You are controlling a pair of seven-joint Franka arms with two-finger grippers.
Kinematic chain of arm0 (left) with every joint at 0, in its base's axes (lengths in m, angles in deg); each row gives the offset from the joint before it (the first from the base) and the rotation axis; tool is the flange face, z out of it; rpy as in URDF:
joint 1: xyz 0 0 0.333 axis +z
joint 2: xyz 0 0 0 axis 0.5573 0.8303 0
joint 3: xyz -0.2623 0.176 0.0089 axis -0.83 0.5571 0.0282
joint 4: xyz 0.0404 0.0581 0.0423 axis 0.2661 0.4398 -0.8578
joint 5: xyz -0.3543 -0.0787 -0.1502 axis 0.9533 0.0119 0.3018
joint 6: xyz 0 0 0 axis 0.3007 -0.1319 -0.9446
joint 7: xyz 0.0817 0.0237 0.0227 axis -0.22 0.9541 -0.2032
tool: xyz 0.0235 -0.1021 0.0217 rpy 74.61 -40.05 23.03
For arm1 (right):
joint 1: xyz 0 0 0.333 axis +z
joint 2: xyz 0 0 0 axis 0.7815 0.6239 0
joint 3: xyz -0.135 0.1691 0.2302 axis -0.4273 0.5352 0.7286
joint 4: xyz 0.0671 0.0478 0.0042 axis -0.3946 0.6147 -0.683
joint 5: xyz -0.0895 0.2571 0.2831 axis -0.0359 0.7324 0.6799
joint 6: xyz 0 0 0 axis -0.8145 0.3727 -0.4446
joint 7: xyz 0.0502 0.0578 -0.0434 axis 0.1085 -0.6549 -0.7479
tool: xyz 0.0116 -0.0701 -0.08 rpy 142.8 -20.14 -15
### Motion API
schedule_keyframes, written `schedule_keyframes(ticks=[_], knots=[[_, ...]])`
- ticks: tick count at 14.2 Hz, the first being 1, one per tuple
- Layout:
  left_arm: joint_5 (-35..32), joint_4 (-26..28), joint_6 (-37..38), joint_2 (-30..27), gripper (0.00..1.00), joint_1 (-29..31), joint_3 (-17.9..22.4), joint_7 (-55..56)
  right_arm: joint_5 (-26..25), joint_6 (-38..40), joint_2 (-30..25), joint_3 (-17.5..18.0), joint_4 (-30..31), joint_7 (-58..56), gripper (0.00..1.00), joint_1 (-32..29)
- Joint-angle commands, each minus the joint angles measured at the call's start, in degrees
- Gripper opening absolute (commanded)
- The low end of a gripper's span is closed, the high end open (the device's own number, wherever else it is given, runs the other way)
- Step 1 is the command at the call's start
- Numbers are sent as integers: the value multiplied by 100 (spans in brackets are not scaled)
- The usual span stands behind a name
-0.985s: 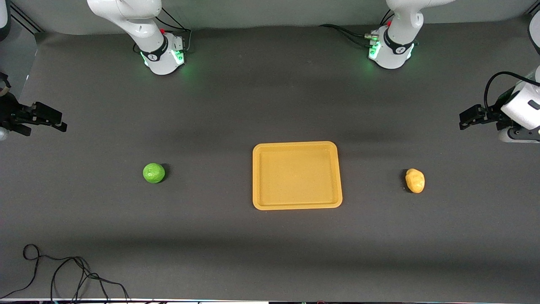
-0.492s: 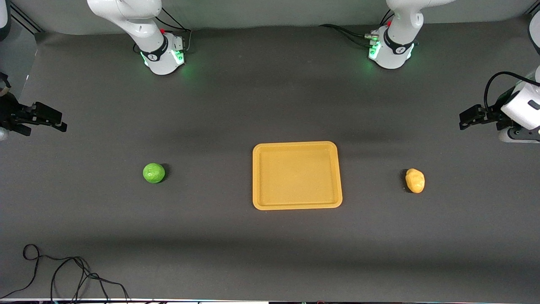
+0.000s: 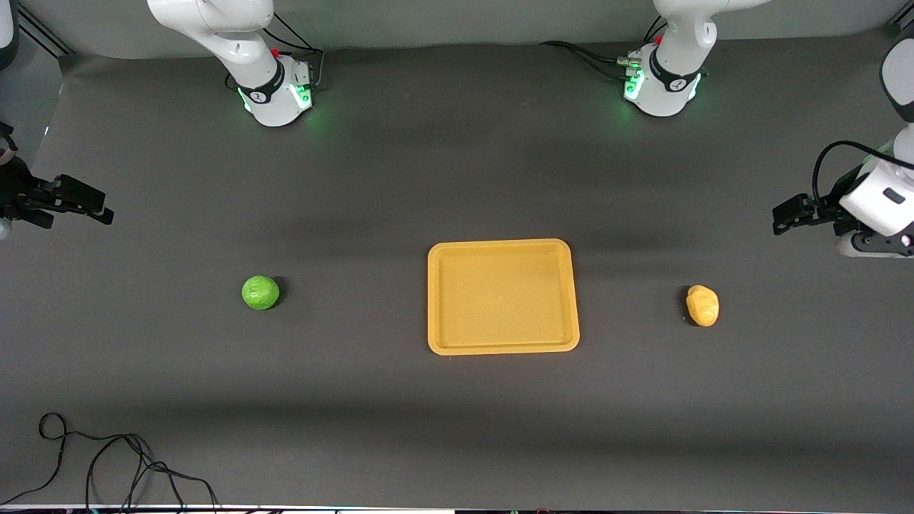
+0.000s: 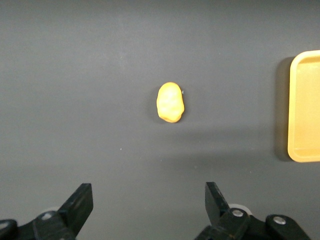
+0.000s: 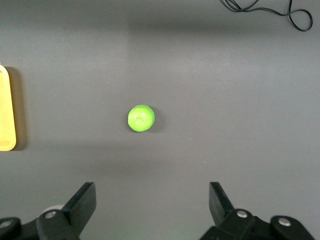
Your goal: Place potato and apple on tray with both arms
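The orange-yellow tray lies flat at the table's middle and holds nothing. The yellow-orange potato lies on the mat toward the left arm's end, also in the left wrist view. The green apple lies toward the right arm's end, also in the right wrist view. My left gripper hangs open and empty in the air over the mat at the left arm's end. My right gripper hangs open and empty over the mat at the right arm's end.
A black cable loops on the mat at the near corner of the right arm's end, also in the right wrist view. The tray's edge shows in both wrist views. Both arm bases glow green.
My left gripper has moved slightly toward the table's middle and down in the front view. My right gripper, the apple, the potato and the tray have not moved.
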Motion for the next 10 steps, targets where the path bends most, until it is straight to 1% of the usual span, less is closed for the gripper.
schedule_keyframes(ticks=[1, 3, 5, 7, 10], knots=[[-14, 68, -374, 311, 100, 75, -13, -98, -100, -89, -17, 6, 34, 161, 100, 17], [-23, 121, -699, 619, 100, 189, -13, -107, -66, -142, -17, -21, 43, 135, 100, 8], [-23, 287, -1155, 944, 100, 189, -13, -107, -56, -177, 71, -21, 43, 161, 100, 17], [-23, 420, -1647, 1313, 100, 189, -13, 7, -109, -159, 45, 5, 130, 161, 100, 52], [-23, 438, -2000, 1744, 100, 180, -13, 8, -153, -177, 62, -3, 104, 170, 100, 140]])
